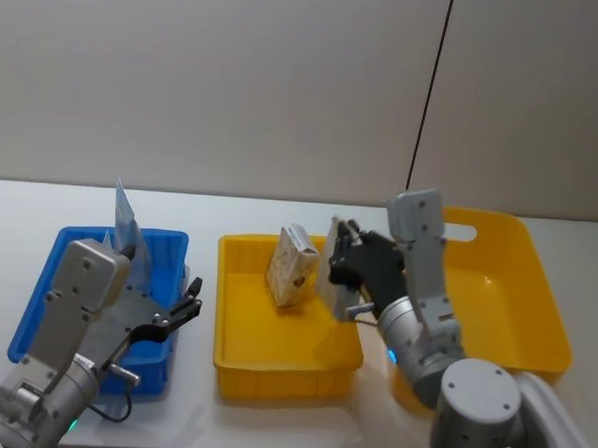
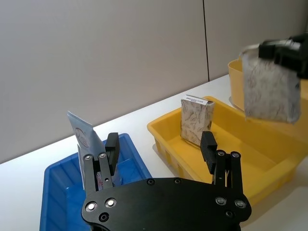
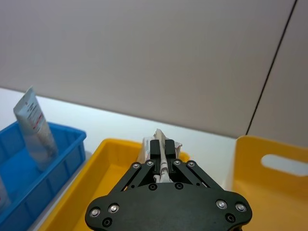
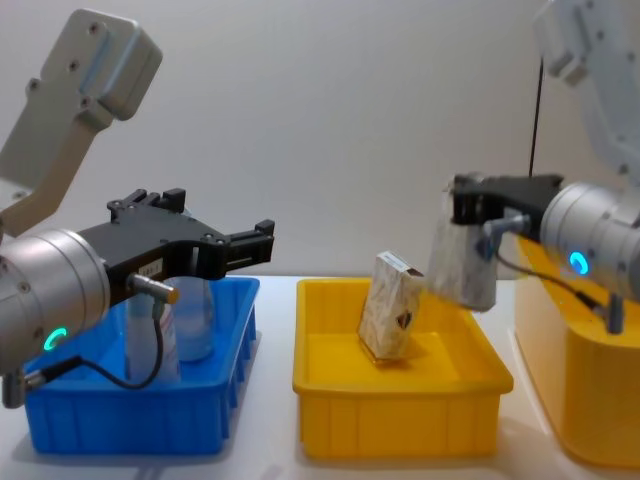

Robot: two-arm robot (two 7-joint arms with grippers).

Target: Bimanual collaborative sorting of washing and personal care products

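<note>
Light-blue tube (image 3: pixel 34 126): red print, too small to read.
Standing beige pack (image 2: pixel 196 120): white top strip with dark print, illegible.
Held beige pack (image 2: pixel 269 91): no legible lettering.

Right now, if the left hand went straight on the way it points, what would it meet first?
Probably the back wall; the open left hand aims toward it, though depth is unclear.

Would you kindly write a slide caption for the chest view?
Right gripper holds a beige pack over the middle yellow tray; open left gripper hovers by the blue tray.
</note>
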